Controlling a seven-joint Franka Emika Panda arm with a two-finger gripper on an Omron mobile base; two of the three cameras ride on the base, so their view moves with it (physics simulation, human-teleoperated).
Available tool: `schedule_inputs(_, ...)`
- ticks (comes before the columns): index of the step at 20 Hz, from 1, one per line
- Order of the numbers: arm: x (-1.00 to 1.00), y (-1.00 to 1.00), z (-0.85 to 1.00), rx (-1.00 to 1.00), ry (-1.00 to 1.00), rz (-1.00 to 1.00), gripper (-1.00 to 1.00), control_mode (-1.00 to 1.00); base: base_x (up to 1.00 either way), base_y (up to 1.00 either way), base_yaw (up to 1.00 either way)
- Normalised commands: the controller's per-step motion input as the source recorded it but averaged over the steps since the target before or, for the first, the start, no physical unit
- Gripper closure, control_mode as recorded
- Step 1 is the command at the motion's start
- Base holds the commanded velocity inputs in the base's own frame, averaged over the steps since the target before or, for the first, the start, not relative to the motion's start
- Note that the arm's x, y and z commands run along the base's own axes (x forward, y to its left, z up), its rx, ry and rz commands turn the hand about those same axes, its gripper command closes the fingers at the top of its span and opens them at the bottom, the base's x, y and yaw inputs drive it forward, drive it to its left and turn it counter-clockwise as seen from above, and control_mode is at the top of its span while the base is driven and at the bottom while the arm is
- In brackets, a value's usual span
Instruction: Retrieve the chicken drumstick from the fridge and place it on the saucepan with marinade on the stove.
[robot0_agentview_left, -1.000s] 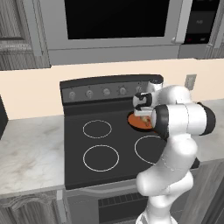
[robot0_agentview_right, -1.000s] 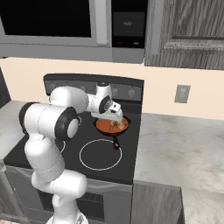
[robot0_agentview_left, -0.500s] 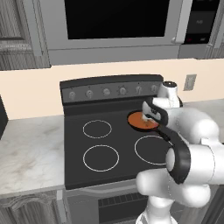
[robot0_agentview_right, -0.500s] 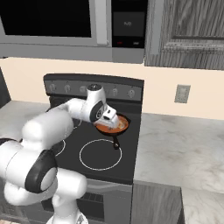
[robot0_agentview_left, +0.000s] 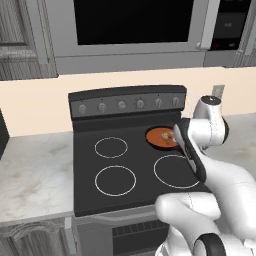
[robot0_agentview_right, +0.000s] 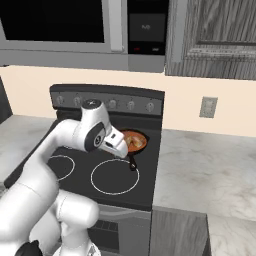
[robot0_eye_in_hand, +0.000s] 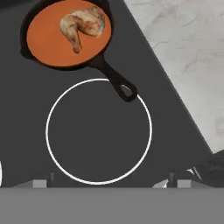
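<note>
The chicken drumstick (robot0_eye_in_hand: 83, 24) lies on the orange-red marinade (robot0_eye_in_hand: 43, 43) inside the dark-rimmed saucepan (robot0_eye_in_hand: 108, 71), which sits on the stove's (robot0_eye_in_hand: 26, 131) back right burner. The pan's handle points toward the front right ring. My gripper (robot0_eye_in_hand: 111, 183) hangs open above that front ring, clear of the pan, with nothing between its fingers. From the base, the saucepan (robot0_agentview_left: 159, 138) shows beside my hand (robot0_agentview_left: 180, 141), and the drumstick (robot0_agentview_right: 133, 143) rests in the saucepan (robot0_agentview_right: 142, 141) just past my gripper (robot0_agentview_right: 121, 150).
A grey microwave (robot0_agentview_left: 130, 30) hangs over the stove, above the knob panel (robot0_agentview_left: 125, 104). Marble counter runs on the left (robot0_agentview_left: 30, 170) and on the right (robot0_agentview_right: 200, 170). A wall outlet (robot0_agentview_right: 206, 107) sits on the beige backsplash.
My hand has drawn back from over the pan toward the front right burner, the arm folding closer to the base. The drumstick stays in the pan.
</note>
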Motion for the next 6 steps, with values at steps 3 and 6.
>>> schedule_inputs(3,-0.75,0.03,0.5,0.0,-0.03,-0.02,-1.0,-1.0,0.0,0.0,0.0)
schedule_inputs(6,-0.42,0.2,0.31,0.0,-0.02,0.0,-1.0,-1.0,0.0,0.0,0.0)
